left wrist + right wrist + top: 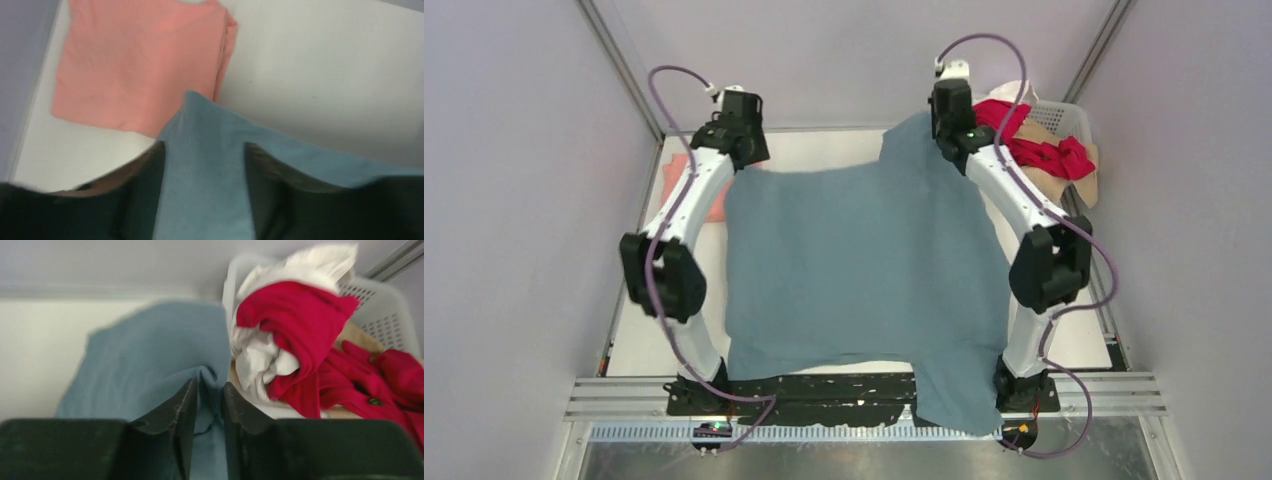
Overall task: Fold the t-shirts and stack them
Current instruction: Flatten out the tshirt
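A blue shirt point(864, 270) lies spread across the bench point(824, 145); the left fingers point(145, 190) stand wide apart with its far corner between them, near a folded pink shirt point(135, 65); the right fingers point(180, 410) stand narrow about a fold, pinching or not I cannot tell; a basket point(385, 315) sits just beside.

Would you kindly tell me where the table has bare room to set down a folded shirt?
Bare table shows along the far edge, between the salmon-pink t-shirt and the far corner of the blue-grey t-shirt, and in narrow strips beside that shirt's left and right edges. The far right is crowded by the full basket.
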Robot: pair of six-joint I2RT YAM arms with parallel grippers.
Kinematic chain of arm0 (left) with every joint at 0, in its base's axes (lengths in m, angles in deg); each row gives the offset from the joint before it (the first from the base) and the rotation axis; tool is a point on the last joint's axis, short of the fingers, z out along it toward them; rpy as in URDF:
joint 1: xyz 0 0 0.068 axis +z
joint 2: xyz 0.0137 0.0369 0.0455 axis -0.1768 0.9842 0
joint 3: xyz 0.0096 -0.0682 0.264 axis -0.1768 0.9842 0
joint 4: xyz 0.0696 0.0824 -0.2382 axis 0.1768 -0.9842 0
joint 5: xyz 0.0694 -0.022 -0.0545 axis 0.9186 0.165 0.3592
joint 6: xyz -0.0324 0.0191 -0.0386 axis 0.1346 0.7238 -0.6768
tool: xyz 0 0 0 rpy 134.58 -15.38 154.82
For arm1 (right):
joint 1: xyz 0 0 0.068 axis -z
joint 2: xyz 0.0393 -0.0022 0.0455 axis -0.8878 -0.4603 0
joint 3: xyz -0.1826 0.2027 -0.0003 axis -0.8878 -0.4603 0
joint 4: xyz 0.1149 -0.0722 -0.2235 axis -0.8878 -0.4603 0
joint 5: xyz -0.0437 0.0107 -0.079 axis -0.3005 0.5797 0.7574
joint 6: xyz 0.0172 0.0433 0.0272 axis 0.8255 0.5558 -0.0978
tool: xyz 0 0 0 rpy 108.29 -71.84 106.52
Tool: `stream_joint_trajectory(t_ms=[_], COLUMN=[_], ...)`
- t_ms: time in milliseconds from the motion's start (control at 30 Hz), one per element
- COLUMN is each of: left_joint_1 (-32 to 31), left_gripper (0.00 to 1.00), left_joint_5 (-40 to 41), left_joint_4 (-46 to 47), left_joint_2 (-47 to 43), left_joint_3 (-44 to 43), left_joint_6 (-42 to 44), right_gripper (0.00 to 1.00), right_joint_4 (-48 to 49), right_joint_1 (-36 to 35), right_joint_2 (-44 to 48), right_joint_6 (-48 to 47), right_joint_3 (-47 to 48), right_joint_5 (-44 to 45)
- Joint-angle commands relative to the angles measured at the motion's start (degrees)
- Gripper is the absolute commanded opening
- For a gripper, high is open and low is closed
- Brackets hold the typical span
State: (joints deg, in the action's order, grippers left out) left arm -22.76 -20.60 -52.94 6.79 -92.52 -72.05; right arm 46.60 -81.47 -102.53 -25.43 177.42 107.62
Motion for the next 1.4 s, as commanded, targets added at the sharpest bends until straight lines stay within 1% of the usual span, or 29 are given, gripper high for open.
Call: stream_joint_trajectory(t_ms=[0, 33, 67, 100, 133, 167, 200, 233, 267, 300, 367, 400, 433, 533, 567, 633, 700, 767, 833, 900, 967, 1067, 1200, 1367], left_joint_1=[0.8, 1.0, 1.0, 1.0, 1.0, 1.0, 1.0, 1.0, 1.0, 1.0, 1.0, 0.9, 0.7, -0.1, -0.5, -1.3, -2.4, -3.3, -3.4, -3.4, -3.4, -3.4, -3.1, -1.0], left_gripper=[0.94, 0.99, 0.99, 1.0, 1.0, 1.0, 1.0, 1.0, 1.0, 1.0, 1.0, 1.0, 1.0, 1.0, 1.0, 1.0, 1.0, 1.0, 1.0, 1.0, 1.0, 1.0, 1.0, 1.0], left_joint_5=[5.2, 5.1, 4.9, 4.5, 3.3, 1.5, -0.1, -1.9, -3.3, -4.5, -6.1, -6.9, -7.5, -9.8, -10.7, -12.2, -11.9, -11.5, -14.8, -18.2, -19.8, -21.8, -21.5, -22.5], left_joint_4=[-13.6, -17.2, -19.6, -20.6, -19.6, -17.8, -14.9, -11.9, -9.7, -8.0, -6.2, -6.0, -5.6, -3.8, -3.2, -2.0, -0.7, 2.3, 6.7, 8.7, 9.7, 10.3, 10.2, 9.4], left_joint_2=[15.3, 19.2, 21.1, 21.6, 20.9, 19.1, 16.8, 14.2, 11.6, 9.1, 4.7, 2.9, 1.0, -4.2, -5.9, -9.7, -13.2, -16.0, -16.6, -14.9, -12.1, -6.9, -0.3, 6.6], left_joint_3=[-16.4, -20.2, -23.0, -24.1, -23.5, -21.0, -17.5, -12.4, -8.2, -4.6, 1.5, 4.2, 7.1, 15.6, 18.4, 23.8, 29.4, 34.4, 37.9, 38.5, 38.1, 36.6, 33.3, 29.0], left_joint_6=[-2.7, -3.4, -4.0, -4.3, -4.2, -4.3, -4.4, -4.4, -4.8, -5.4, -6.8, -7.3, -7.9, -9.6, -10.2, -11.4, -12.6, -14.1, -14.5, -14.8, -15.5, -16.0, -16.4, -16.3], right_gripper=[0.47, 0.69, 0.77, 0.86, 0.9, 0.99, 0.99, 0.96, 0.95, 0.95, 0.95, 0.95, 0.95, 0.95, 0.95, 0.95, 0.95, 0.95, 0.95, 0.95, 0.95, 0.95, 0.95, 0.95], right_joint_4=[0.1, -1.0, -3.6, -4.6, -6.0, -6.6, -7.1, -7.1, -6.8, -6.4, -4.8, -3.5, -2.8, 1.2, 2.2, 4.2, 5.1, 6.2, 6.0, 6.5, 7.4, 6.8, 5.9, 7.6], right_joint_1=[1.7, 2.0, 2.0, 2.1, 2.1, 2.1, 2.1, 2.1, 2.0, 1.9, 1.7, 1.5, 1.4, 1.2, 1.2, 1.2, 1.1, 1.1, 1.1, 1.1, 1.0, 1.1, 1.2, 1.2], right_joint_2=[-5.4, -6.6, -8.5, -9.0, -9.2, -9.1, -8.0, -7.1, -4.9, -3.7, 2.6, 4.2, 7.6, 14.2, 17.4, 21.5, 24.5, 25.7, 25.4, 24.5, 23.5, 21.3, 17.3, 12.5], right_joint_6=[8.3, 9.4, 10.1, 10.4, 10.5, 11.4, 11.8, 12.8, 13.3, 14.1, 15.5, 16.1, 17.0, 19.9, 21.4, 23.5, 24.6, 24.7, 25.1, 26.0, 26.9, 27.9, 28.9, 30.9], right_joint_3=[1.7, 2.3, 3.9, 4.5, 4.8, 4.6, 3.5, 2.6, 0.1, -1.5, -10.3, -12.6, -17.7, -28.2, -33.4, -39.8, -44.7, -47.5, -48.4, -49.2, -50.5, -51.6, -51.9, -51.0], right_joint_5=[-0.2, -0.5, -0.2, 0.2, 0.4, 0.7, 0.6, -0.3, -1.0, -3.4, -7.1, -8.1, -10.3, -14.4, -16.7, -19.1, -20.8, -21.9, -22.8, -24.7, -25.3, -22.7, -21.0, -23.8])
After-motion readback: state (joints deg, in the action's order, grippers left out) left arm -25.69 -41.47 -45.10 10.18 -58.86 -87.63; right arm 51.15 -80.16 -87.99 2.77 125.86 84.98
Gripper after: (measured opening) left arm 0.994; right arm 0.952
